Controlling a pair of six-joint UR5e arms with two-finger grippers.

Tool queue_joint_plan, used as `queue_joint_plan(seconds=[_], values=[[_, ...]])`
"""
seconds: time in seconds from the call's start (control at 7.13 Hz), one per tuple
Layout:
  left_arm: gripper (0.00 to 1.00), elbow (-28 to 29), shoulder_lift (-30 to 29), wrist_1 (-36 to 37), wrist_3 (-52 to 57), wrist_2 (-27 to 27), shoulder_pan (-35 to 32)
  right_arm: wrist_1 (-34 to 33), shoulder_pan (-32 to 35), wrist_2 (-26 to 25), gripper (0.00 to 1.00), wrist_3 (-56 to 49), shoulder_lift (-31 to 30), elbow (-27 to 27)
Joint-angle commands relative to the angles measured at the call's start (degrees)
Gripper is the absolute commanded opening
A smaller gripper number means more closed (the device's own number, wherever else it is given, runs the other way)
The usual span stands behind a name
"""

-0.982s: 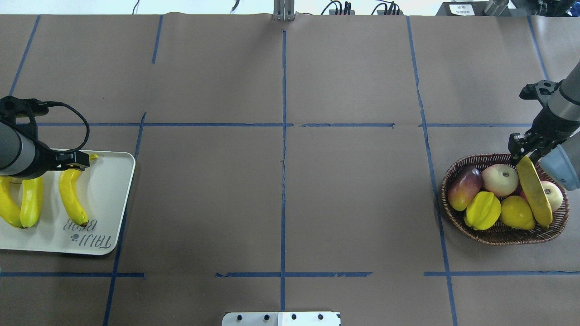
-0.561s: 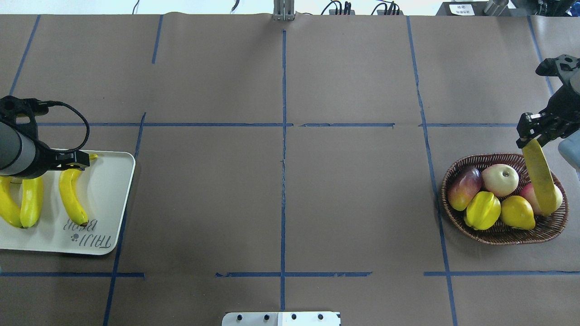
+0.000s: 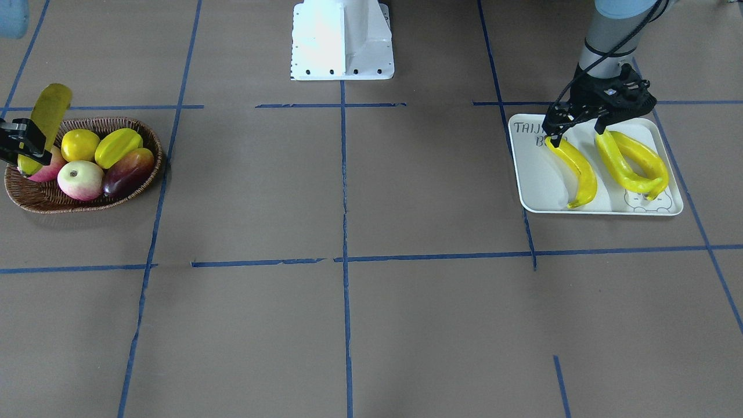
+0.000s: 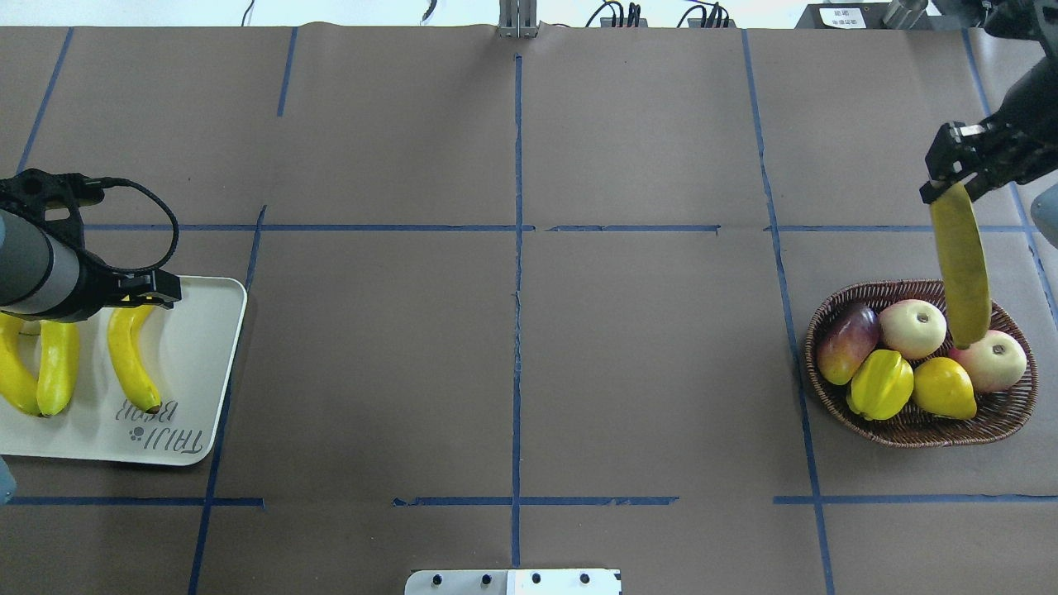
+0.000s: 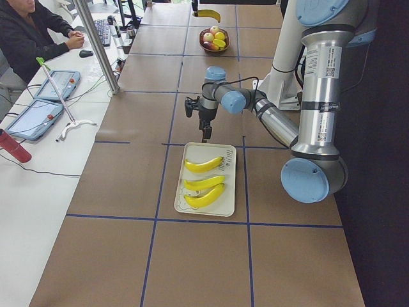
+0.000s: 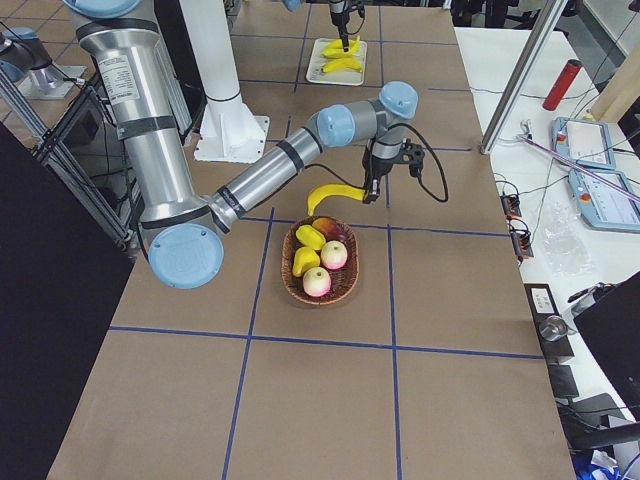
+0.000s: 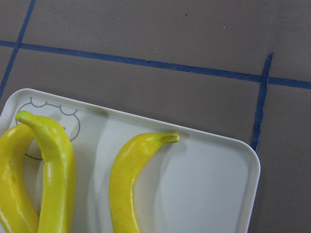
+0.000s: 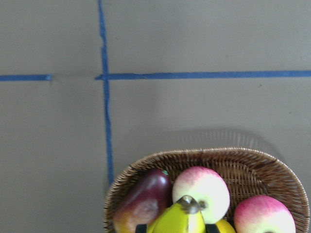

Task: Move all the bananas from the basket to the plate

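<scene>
My right gripper (image 4: 950, 178) is shut on one end of a darker yellow banana (image 4: 961, 264), which hangs clear above the far side of the brown wicker basket (image 4: 909, 434). In the right wrist view the banana tip (image 8: 187, 213) sits between the pads. In the front view this gripper (image 3: 23, 142) and banana (image 3: 49, 107) are at the far left. Three bright bananas (image 4: 132, 355) (image 4: 58, 368) (image 4: 12, 364) lie on the off-white plate (image 4: 223, 330). My left gripper (image 4: 153, 289) hovers open and empty over the plate's far edge, above the rightmost banana's stem (image 7: 170, 137).
The basket also holds a mango (image 4: 847, 343), two apples (image 4: 912, 328) (image 4: 992, 361), a starfruit (image 4: 881, 384) and a round yellow fruit (image 4: 944, 388). The robot base (image 3: 342, 40) stands at mid-table. An operator (image 5: 32, 32) with tablets sits beyond the table's far side.
My right gripper has lifted the darker banana up out of the basket, away from the robot. My left gripper has shifted slightly over the plate; the three bananas there have not moved.
</scene>
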Motion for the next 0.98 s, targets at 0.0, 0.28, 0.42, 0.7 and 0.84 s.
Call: queue_joint_plan(seconds=[0.0,0.28,0.42,0.7,0.84], values=[[1.00,-0.1,-5.6,0.3,-6.7,-5.3,-0.1,2.8,-0.8,-0.9,0.00,17.3,11.2,1.4],[1.00,0.4,-13.2,0.0,-19.0,-10.4,0.1,22.5,-4.9,-12.6,0.00,32.4,12.7,1.7],[1.00,1.0,-17.2,-0.3,-28.2,-10.8,0.2,30.0,-9.3,-22.2,0.00,39.8,12.8,1.9],[1.00,2.6,-23.6,-0.9,-46.9,-11.0,0.4,32.2,-18.2,-39.4,0.00,42.2,15.5,3.0],[1.00,3.3,-25.6,-2.2,-55.2,-11.0,0.4,32.3,-22.2,-47.1,0.00,43.9,16.1,3.8]])
